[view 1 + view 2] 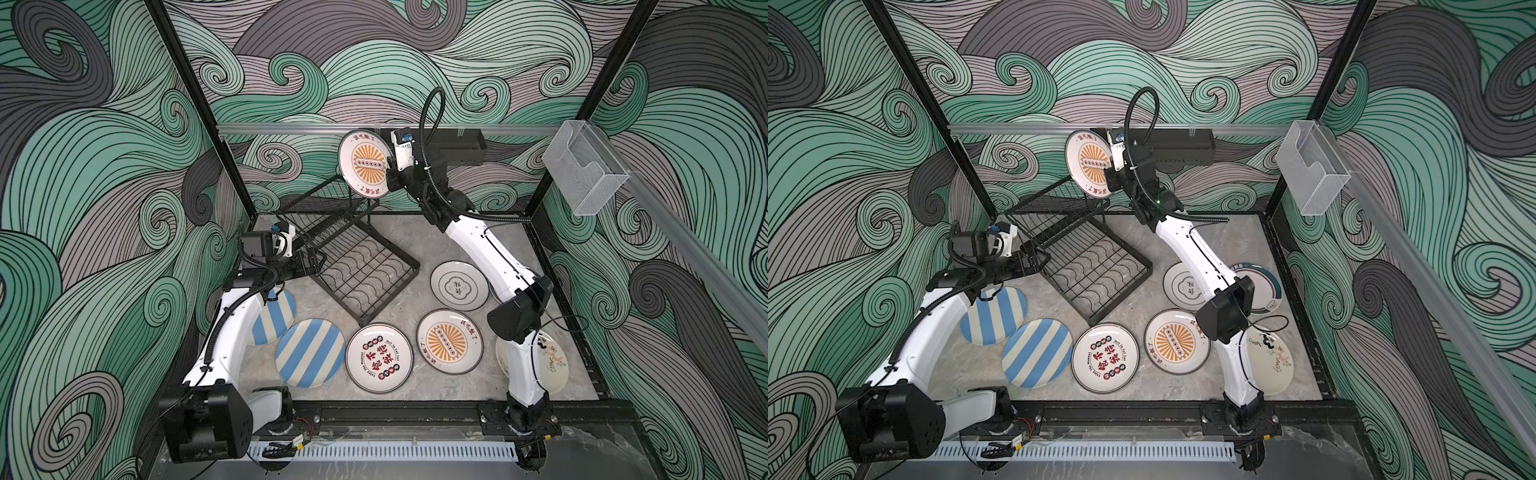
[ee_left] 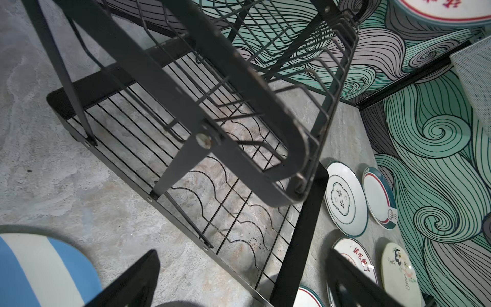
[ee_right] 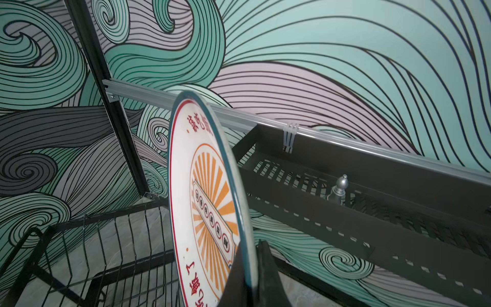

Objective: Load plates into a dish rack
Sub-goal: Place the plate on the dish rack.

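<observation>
Nearest the arm bases, round plates lay flat on the grey marbled tabletop [image 1: 432,386]: a blue-and-cream striped round plate [image 1: 309,353], a second striped plate [image 1: 276,318] partly under the left arm, a white plate with red and black characters [image 1: 379,357], a white plate with an orange sunburst [image 1: 449,341], and a cream plate with small drawings [image 1: 555,361] half hidden behind the right arm. Just beyond them lay a white plate with a dark cloud-shaped outline [image 1: 459,285] and, in a top view, a white plate with a teal-and-red rim [image 1: 1264,286]. The black two-tier wire dish rack [image 1: 390,294] stood left of centre. The left jaws hung at its near-left edge, spread wide and gripping nothing. Farther back, the right jaws were clamped on the rim of a second orange sunburst plate [image 1: 365,168], held on edge above the rack's raised upper shelf [image 1: 320,201]; whether it touched the wires could not be told. Behind it a black perforated rectangular tray [image 1: 461,145] hung on the back rail, and a whitish-grey mesh box [image 1: 582,166] on the right rail
</observation>
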Robot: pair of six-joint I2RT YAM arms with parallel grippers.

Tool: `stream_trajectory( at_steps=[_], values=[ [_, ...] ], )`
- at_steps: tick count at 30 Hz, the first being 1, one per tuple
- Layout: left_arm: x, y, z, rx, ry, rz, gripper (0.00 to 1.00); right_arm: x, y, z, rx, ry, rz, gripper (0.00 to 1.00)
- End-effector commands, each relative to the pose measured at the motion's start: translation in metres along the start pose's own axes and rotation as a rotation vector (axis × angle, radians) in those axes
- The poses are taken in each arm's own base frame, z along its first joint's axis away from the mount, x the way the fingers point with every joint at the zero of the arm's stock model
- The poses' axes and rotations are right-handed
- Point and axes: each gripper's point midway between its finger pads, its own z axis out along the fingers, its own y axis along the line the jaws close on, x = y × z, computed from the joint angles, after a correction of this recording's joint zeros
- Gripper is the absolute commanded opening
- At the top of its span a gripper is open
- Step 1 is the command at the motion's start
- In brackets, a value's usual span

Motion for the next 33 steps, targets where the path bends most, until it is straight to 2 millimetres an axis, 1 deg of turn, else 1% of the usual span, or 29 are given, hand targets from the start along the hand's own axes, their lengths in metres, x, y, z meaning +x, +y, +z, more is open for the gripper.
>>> stream_trajectory(
  at_steps=[1, 4, 6, 10, 15, 18, 27, 33],
  values=[
    [-0.009, -0.006, -0.002, 0.034, -0.027, 0.019, 0.99, -0.033, 0.003, -0.001, 0.005, -0.128, -0.038, 0.0],
    [-0.008, -0.006, -0.002, 0.038, -0.027, 0.018, 0.99, -0.025, -0.001, 0.005, 0.035, -0.118, -0.039, 0.0],
    [-0.007, -0.006, -0.001, 0.043, -0.023, 0.017, 0.99, -0.023, -0.002, 0.007, 0.054, -0.117, -0.039, 0.0],
    [-0.006, -0.007, -0.001, 0.05, -0.024, 0.018, 0.99, -0.022, -0.006, 0.008, 0.153, -0.106, -0.063, 0.0],
    [-0.005, -0.007, 0.0, 0.053, -0.02, 0.013, 0.99, -0.019, 0.01, 0.014, 0.197, -0.129, -0.14, 0.0],
    [-0.006, -0.009, -0.002, 0.058, -0.025, 0.019, 0.98, -0.015, 0.015, 0.019, 0.197, -0.132, -0.147, 0.0],
    [-0.004, -0.008, -0.001, 0.057, -0.021, 0.019, 0.99, -0.009, 0.017, 0.032, 0.221, -0.138, -0.198, 0.0],
    [-0.004, -0.008, 0.0, 0.059, -0.019, 0.019, 0.99, -0.017, 0.017, 0.034, 0.23, -0.164, -0.219, 0.0]
  ],
)
